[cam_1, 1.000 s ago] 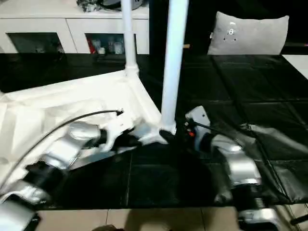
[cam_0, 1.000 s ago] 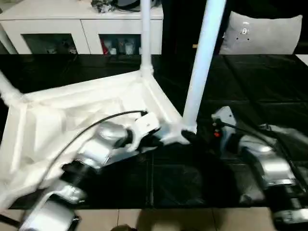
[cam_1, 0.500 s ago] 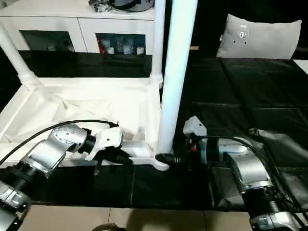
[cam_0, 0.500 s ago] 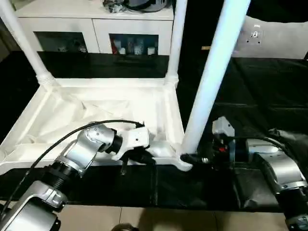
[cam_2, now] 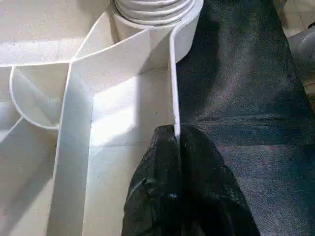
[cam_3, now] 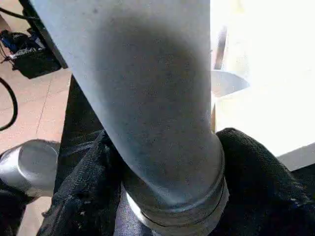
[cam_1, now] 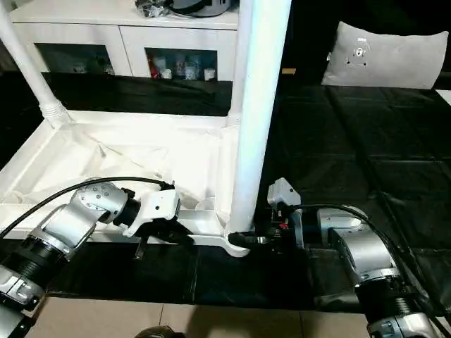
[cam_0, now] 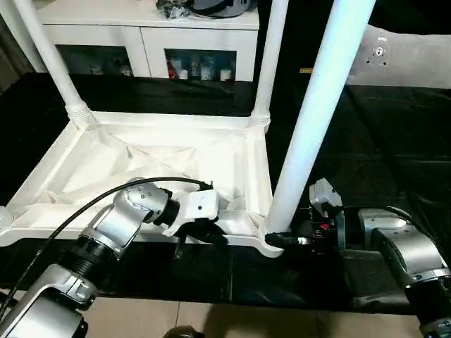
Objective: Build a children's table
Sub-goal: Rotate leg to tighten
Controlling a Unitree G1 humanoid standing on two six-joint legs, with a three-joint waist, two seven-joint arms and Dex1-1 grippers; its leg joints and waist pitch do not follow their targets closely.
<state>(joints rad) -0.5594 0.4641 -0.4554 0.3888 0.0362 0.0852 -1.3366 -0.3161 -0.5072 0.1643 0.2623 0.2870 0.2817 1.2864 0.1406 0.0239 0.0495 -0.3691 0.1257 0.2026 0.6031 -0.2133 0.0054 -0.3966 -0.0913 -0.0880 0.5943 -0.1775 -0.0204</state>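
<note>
On the black bench [cam_0: 394, 134], the upturned table top [cam_0: 162, 158] is seen squarer than a second ago, three legs rising. In the left wrist view, the left hand [cam_2: 177, 142] is clenched on its rim. In the right wrist view, the right hand [cam_3: 170, 162] is closed around the near leg [cam_3: 147, 93].

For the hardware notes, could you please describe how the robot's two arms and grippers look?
Both forearms are rounded silver metal with black ribbed joints. A black cable arcs over the left arm to a white wrist block. The right arm has a white wrist block with a red spot. Each gripper's fingers are black and textured.
</note>
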